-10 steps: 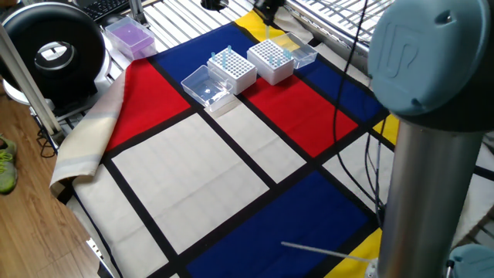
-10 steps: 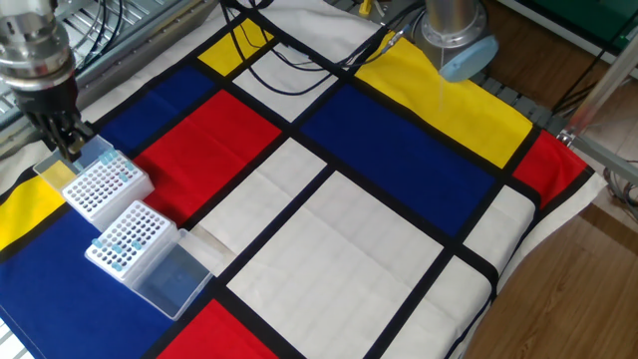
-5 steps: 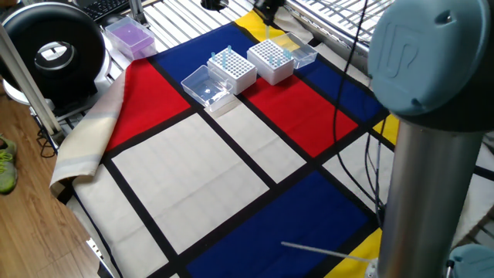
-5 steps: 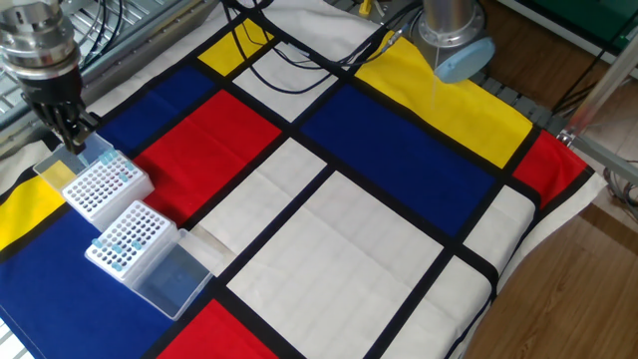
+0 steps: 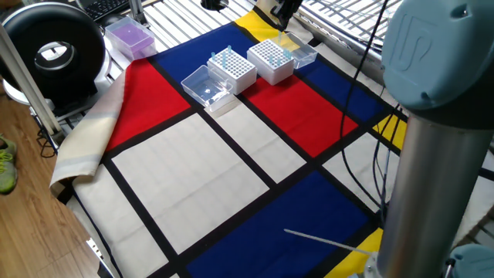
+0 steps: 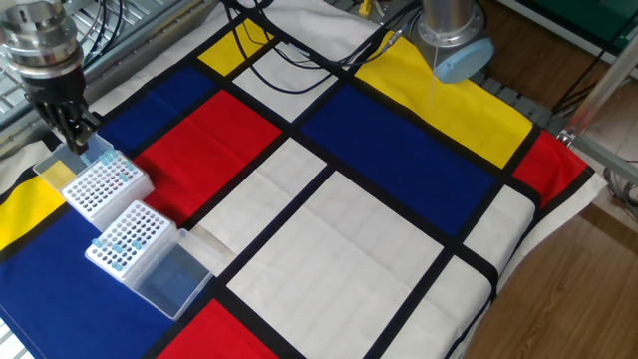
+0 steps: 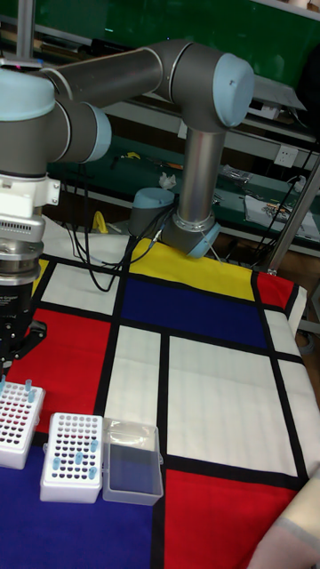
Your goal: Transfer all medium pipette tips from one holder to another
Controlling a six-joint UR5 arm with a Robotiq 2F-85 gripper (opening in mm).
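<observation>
Two white pipette-tip holders sit side by side on the cloth. The nearer holder [image 6: 128, 239] [image 5: 231, 69] [image 7: 73, 443] carries several pale-blue medium pipette tips [image 6: 118, 245] [image 7: 78, 459] [image 5: 221, 58]. The farther holder [image 6: 103, 185] [image 5: 270, 60] [image 7: 18, 418] shows some blue tips [image 7: 27, 386] at its back corner. My gripper [image 6: 74, 134] [image 5: 282, 22] [image 7: 11, 354] hangs just above the back edge of the farther holder. Its fingers stand close together. Whether a tip sits between them is too small to tell.
A clear open lid [image 6: 169, 277] [image 7: 132, 462] lies beside the nearer holder, and another clear lid [image 5: 297, 52] lies behind the farther one. A purple box [image 5: 130, 37] and a black round device [image 5: 52, 52] stand past the cloth's edge. Black cables [image 6: 299, 50] cross the far cloth.
My gripper has come down a little near the back edge of the farther holder and shifted slightly. The holders and lids have not moved.
</observation>
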